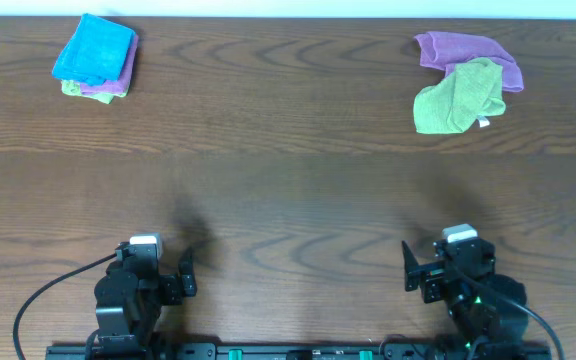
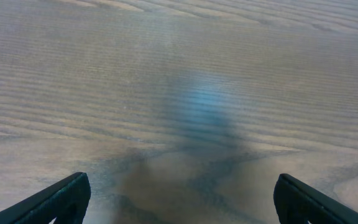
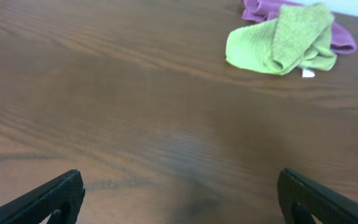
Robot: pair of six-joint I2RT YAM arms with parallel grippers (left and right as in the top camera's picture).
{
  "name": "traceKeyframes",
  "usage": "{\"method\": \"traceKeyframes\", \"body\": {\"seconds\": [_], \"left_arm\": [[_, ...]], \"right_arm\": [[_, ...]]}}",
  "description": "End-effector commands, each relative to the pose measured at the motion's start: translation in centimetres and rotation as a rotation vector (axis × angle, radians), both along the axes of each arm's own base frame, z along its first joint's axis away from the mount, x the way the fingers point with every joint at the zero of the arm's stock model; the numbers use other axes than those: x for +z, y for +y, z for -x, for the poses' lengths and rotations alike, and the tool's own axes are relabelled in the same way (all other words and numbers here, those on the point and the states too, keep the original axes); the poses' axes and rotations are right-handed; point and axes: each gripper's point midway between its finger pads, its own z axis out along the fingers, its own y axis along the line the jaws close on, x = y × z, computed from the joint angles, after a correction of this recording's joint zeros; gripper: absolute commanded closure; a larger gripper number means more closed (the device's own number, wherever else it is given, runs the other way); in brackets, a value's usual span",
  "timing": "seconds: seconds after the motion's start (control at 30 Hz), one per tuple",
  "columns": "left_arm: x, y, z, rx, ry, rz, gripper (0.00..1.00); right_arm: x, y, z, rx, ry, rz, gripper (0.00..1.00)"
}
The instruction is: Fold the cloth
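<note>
A crumpled green cloth (image 1: 458,97) lies at the far right of the table, partly over a crumpled purple cloth (image 1: 468,52). Both show in the right wrist view, the green cloth (image 3: 281,40) in front of the purple cloth (image 3: 344,38). A folded stack with a blue cloth (image 1: 93,50) on top sits at the far left. My left gripper (image 1: 186,274) is open and empty near the front edge; its view (image 2: 182,199) shows bare wood. My right gripper (image 1: 410,271) is open and empty at the front right, far from the cloths (image 3: 180,199).
The folded stack holds a purple cloth (image 1: 120,80) and a green cloth (image 1: 72,88) under the blue one. The brown wooden table (image 1: 288,190) runs to a white wall at the back. A black rail (image 1: 288,351) lies along the front edge.
</note>
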Motion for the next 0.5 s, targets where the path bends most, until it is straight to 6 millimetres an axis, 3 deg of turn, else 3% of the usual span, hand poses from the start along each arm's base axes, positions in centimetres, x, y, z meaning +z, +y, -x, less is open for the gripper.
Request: {"method": "traceKeyframes", "body": {"seconds": [0.0, 0.3, 0.47], "left_arm": [[-0.4, 0.1, 0.1, 0.012, 0.009, 0.014, 0.04], [-0.4, 0.1, 0.1, 0.013, 0.009, 0.014, 0.05], [-0.4, 0.1, 0.1, 0.012, 0.009, 0.014, 0.05]], "right_arm": [[-0.6, 0.1, 0.0, 0.011, -0.015, -0.004, 0.01], [-3.6, 0.1, 0.1, 0.01, 0.054, 0.002, 0.01], [-3.6, 0.1, 0.1, 0.008, 0.055, 0.003, 0.01]]}}
